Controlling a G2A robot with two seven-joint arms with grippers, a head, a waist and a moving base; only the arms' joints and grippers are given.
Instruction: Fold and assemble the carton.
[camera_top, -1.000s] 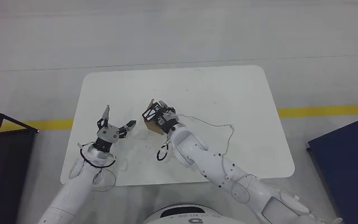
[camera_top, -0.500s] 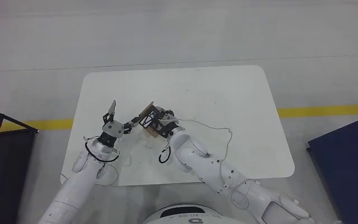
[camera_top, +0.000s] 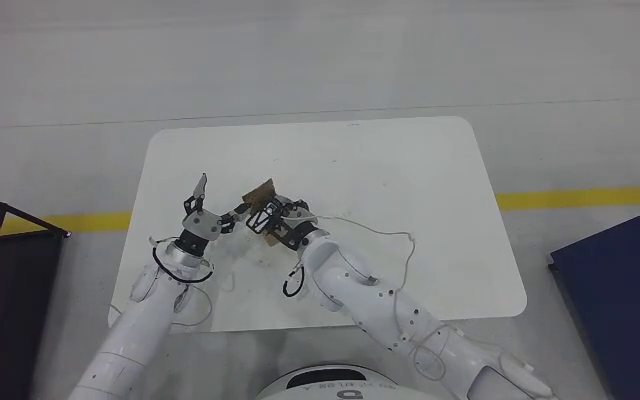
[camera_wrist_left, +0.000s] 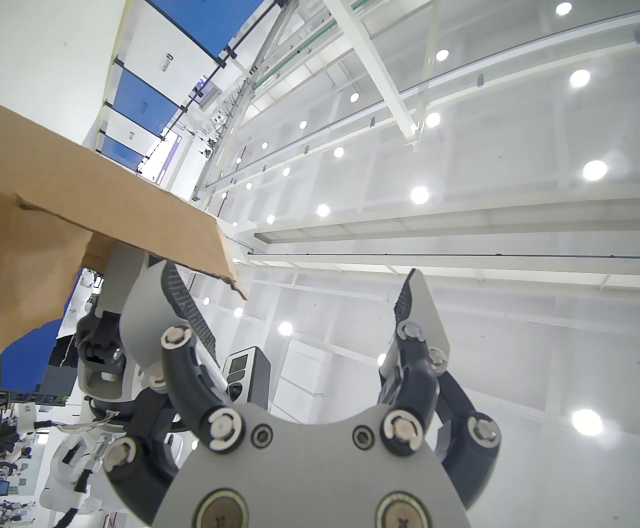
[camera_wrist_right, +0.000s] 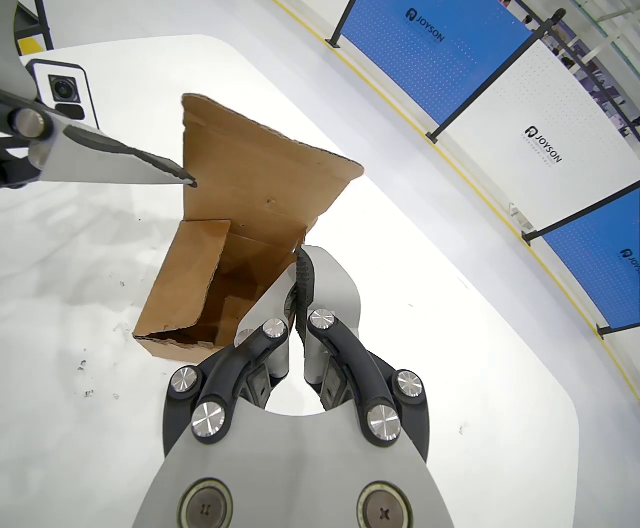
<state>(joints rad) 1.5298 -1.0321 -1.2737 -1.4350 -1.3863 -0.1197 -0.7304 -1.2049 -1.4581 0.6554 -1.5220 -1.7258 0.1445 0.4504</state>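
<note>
Carton (camera_top: 262, 203), nine o'clock on table (camera_top: 400, 170): pinching its wall with right gripper (camera_wrist_right: 301, 256); holding left gripper (camera_top: 218, 198) spread at its nine o'clock, fingertip (camera_wrist_right: 184, 177) touching flap (camera_wrist_right: 260, 165).

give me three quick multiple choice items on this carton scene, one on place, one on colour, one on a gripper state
1. Where is the carton?
A) on the white table
B) on the floor
C) on a blue panel

2. What colour is the carton?
A) white
B) brown
C) blue

3. How are the left gripper's fingers?
A) shut on the carton
B) shut on a cable
C) open

Answers:
1 A, the top view shows it on the tabletop.
2 B, it is plain brown cardboard.
3 C, the left wrist view shows a wide gap between them.
</note>
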